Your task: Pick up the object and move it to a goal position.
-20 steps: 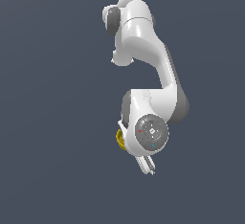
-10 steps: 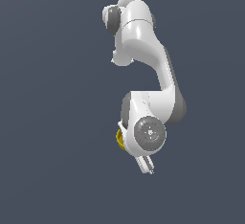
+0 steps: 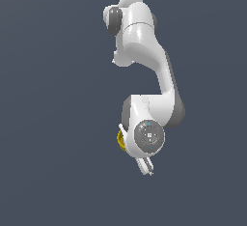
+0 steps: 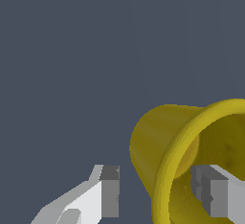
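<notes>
Between the fingers, wrist view: small yellow round thick-rimmed cup (image 4: 191, 151), one finger inside, one outside | hand (image 4: 160, 192) spread, not clenched | grasp, lift, transfer to goal outstanding; goal unseen.

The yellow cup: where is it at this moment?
In the exterior view the yellow cup peeks out at the wrist's left; in the wrist view one tool finger sits inside its rim.

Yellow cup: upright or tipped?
Upright. In the wrist view the yellow cup stands upright, its open mouth and thick rim facing the camera, narrow base pointing away.
</notes>
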Motion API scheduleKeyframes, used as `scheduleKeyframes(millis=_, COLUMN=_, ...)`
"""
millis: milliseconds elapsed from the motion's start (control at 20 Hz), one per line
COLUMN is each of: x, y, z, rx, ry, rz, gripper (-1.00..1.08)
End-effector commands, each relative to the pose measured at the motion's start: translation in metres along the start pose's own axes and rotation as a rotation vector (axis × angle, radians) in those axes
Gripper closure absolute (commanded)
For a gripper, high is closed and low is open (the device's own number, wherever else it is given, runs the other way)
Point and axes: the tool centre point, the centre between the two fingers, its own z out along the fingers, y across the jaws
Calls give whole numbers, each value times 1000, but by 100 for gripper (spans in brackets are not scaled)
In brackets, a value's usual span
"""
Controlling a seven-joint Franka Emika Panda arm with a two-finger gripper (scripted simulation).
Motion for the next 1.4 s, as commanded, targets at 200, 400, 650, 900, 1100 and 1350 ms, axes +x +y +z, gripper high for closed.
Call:
scheduleKeyframes(millis=200, x=0, y=0, z=0, rx=1, ry=0, rz=0, gripper=108)
scheduleKeyframes(millis=400, x=0, y=0, z=0, rx=1, ry=0, rz=0, gripper=108)
scheduleKeyframes(millis=650, x=2, y=1, z=-2, rx=1, ry=0, rz=0, gripper=108)
scheduleKeyframes(millis=900, x=17, y=13, z=-14, rx=1, ry=0, rz=0, gripper=108)
scheduleKeyframes(millis=1100, x=40, y=31, z=-34, rx=1, ry=-1, rz=1, gripper=108)
scheduleKeyframes(millis=1350, x=67, y=53, z=-58, rx=1, ry=-1, rz=1, gripper=108)
